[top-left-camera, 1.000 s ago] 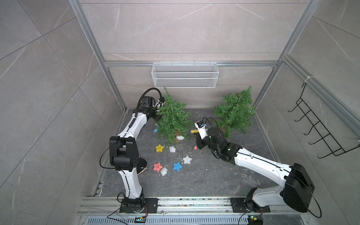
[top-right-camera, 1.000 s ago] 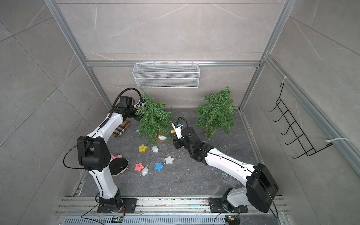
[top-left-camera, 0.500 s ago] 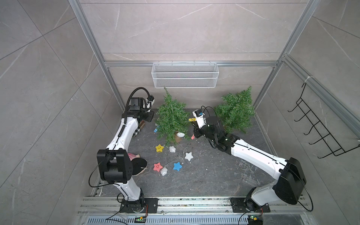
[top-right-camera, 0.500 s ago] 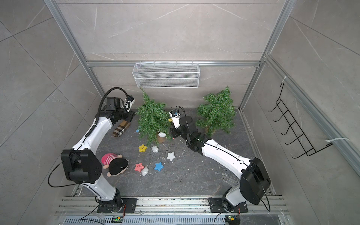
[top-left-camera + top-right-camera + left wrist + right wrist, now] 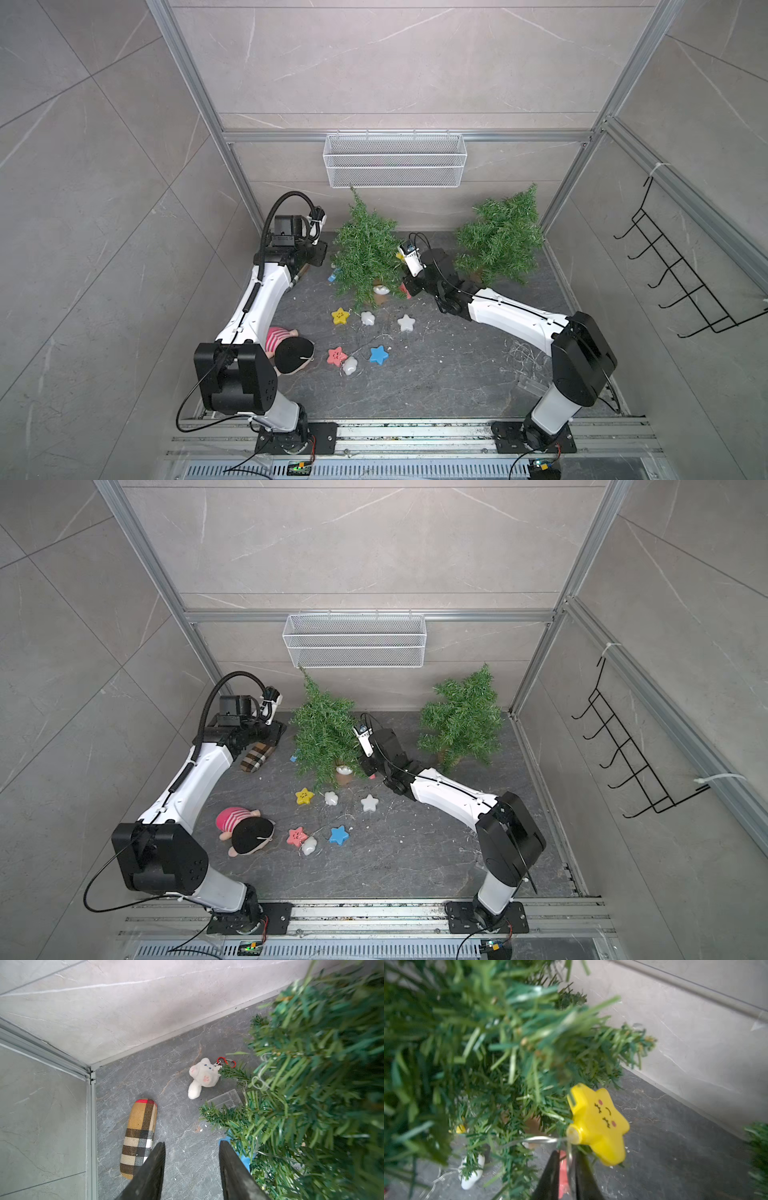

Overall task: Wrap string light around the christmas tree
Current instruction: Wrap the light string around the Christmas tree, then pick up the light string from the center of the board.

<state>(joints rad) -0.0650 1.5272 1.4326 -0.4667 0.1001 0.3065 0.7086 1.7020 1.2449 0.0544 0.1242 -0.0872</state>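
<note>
Robot test cell, laboratory-type enclosure.
Aluminium frame posts [image 5: 195, 83] and grey stone-look wall panels [image 5: 395, 62] box in a dark slate-pattern counter [image 5: 436, 386]. The left arm [image 5: 257, 303] and right arm [image 5: 515, 322] are bolted to a metal rail [image 5: 415, 434] along the near edge, with exposed cables and a circuit board [image 5: 300, 468]. A wire basket [image 5: 395, 160] hangs on the far wall and a black hook rack [image 5: 685, 286] on the right wall.

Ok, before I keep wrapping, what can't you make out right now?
Right gripper: its wrist and the christmas tree hide the tips in both top views; in the right wrist view the jaws stand slightly apart, blurred, so contact with the string light is unclear.
String light behind the tree: foliage hides its path in every view.
Red piece past the jaws: blurred, mostly covered, right wrist view.
Clear box: partly behind branches, left wrist view.
</note>
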